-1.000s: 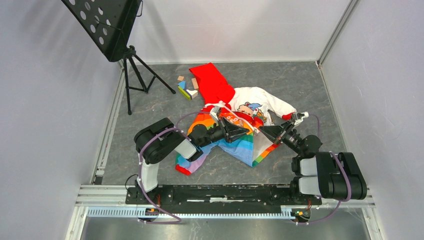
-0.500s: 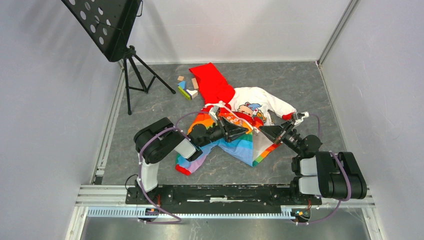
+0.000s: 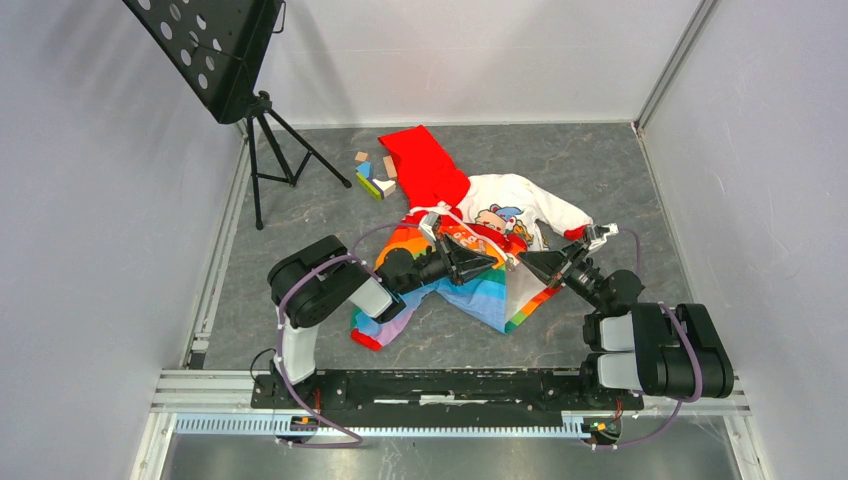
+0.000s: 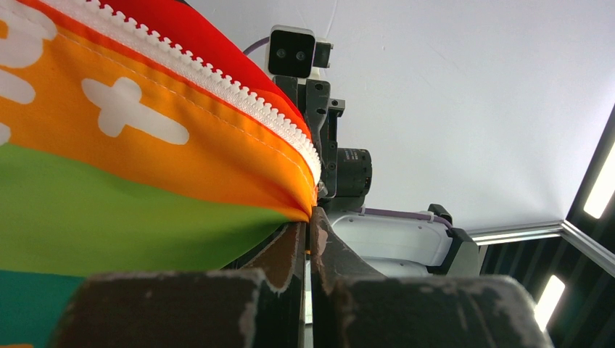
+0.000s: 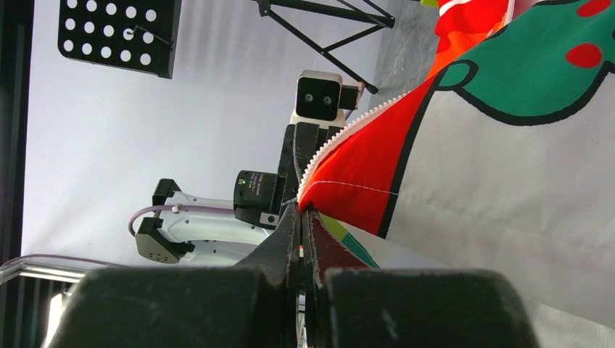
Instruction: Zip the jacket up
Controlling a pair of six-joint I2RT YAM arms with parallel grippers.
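Jacket (image 3: 500, 212) unzipped; left, right jaws pinch zipper edges (image 4: 232, 94).

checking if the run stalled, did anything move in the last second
Nothing visibly changed. The left gripper and the right gripper each stay shut on a zipper-side edge of the jacket, tips facing each other, and the jacket lies as it did.
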